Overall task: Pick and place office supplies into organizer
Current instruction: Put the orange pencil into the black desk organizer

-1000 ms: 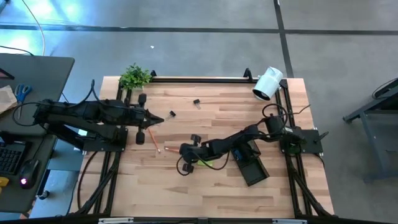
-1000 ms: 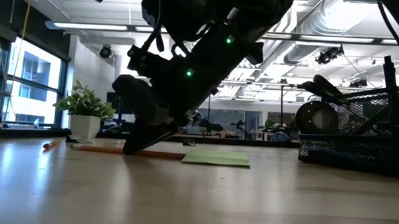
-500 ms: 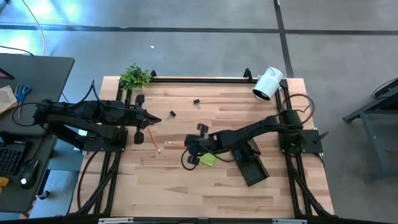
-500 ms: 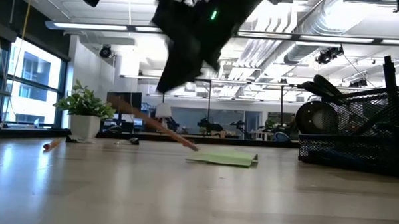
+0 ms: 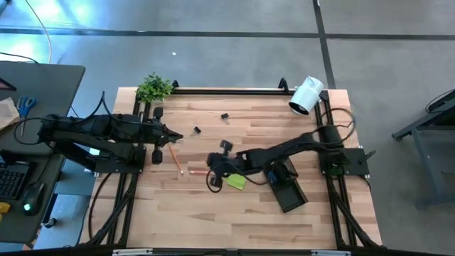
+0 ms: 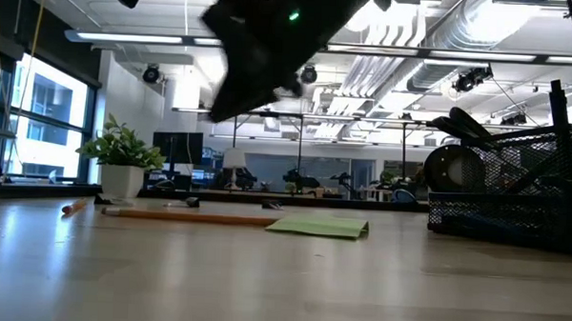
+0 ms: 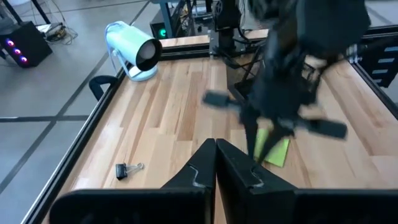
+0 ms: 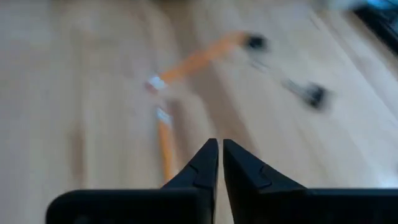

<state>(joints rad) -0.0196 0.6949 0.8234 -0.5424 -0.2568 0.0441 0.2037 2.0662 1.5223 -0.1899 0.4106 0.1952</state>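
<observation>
Organizer, black and rectangular, sits on the wooden surface behind the right fingers, under that arm. Next down in size, the lime-green sticky-note pad lies just beside those fingers, toward the organizer. One orange pencil lies below them, another orange pencil between them and the left fingers. Right fingers hang above the surface, pressed nearly together, holding nothing. Left fingers are closed and empty; a black clip lies near them.
</observation>
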